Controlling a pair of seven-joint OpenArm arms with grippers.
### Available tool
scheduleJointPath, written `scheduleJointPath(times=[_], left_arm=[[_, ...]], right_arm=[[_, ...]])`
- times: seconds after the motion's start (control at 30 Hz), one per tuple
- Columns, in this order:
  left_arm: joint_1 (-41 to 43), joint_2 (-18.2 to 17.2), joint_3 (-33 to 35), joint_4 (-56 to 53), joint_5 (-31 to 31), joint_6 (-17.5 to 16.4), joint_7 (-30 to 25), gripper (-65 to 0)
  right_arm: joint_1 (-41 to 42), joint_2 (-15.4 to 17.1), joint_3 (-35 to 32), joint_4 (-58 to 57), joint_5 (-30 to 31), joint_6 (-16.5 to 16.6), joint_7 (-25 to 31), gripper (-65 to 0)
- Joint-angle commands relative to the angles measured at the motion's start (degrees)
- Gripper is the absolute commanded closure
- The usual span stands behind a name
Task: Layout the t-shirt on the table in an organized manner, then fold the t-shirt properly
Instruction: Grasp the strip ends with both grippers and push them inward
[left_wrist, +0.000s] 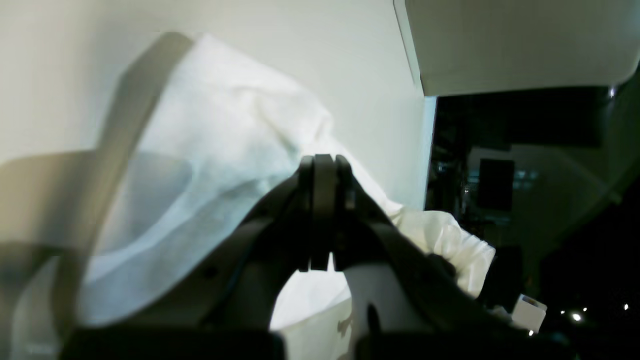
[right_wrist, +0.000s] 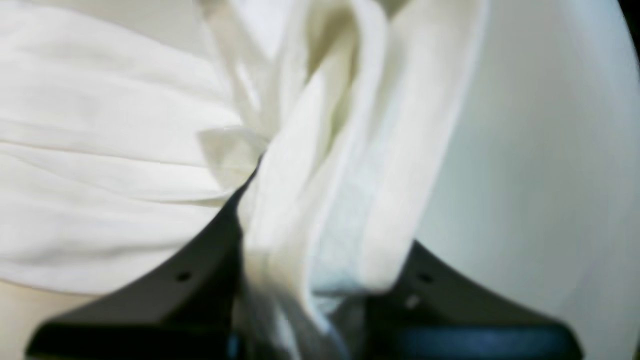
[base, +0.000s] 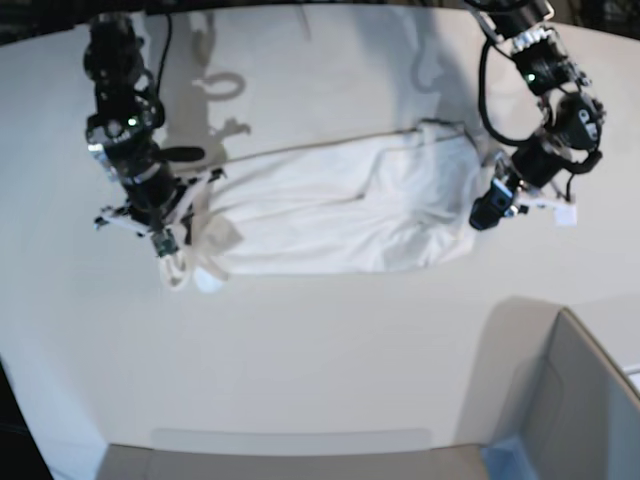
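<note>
Count, t-shirts: one white t-shirt (base: 335, 215).
Count, arms: two, one at each end of the shirt.
Count, grey box-like corner pieces: one (base: 575, 405), at the near right of the base view, well apart from the shirt.
Table: one large white table (base: 300, 350), curved edge at the near left.
Shirt position: on the far half of the table, stretched lengthwise between the two arms.
Shirt look: plain white side up, no print showing; long shallow creases run along its length; far edge fairly straight, near edge gently bowed.
Shirt, base-view left end: gathered into twisted strips and loops that hang below the gripper there.
Shirt, base-view right end: broad and loosely wrinkled.
Left gripper (left_wrist: 324, 165): jaws pressed together, empty, above the t-shirt (left_wrist: 225, 150), cloth lying beneath the fingers in its wrist view.
Right gripper (base: 170, 240): clamped on a bundled band of the t-shirt (right_wrist: 320, 165); in its wrist view the cloth fills the gap between the dark fingers (right_wrist: 200, 270).
Focus: both wrist views blurred, fine detail of cloth unreadable.
</note>
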Motion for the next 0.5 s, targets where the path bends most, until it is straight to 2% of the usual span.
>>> scheduleJointPath(times=[0.0,0.2,0.3,0.47], left_arm=[[-0.05,-0.71,-0.68,0.79,-1.42,-0.18,0.02,0.0],[2.06,-2.29,-0.77,0.79,-1.42,-0.09,0.02,0.0],[2.06,-2.29,-0.77,0.79,-1.42,-0.09,0.02,0.0],[2.68,-2.29,-0.51,0.79,-1.42,-0.09,0.02,0.0]], right_arm=[[1.01,0.05,-1.76,1.06,-0.52,0.11,1.64,0.0],[3.20,-3.82,-10.82,0.62,-9.75,0.11,1.64,0.0],[4.88,-5.93,-11.79,-0.62,-11.60,0.11,1.64,0.0],[8.57,-7.95,-12.40,-8.79,-11.77,0.11,1.99,0.0]])
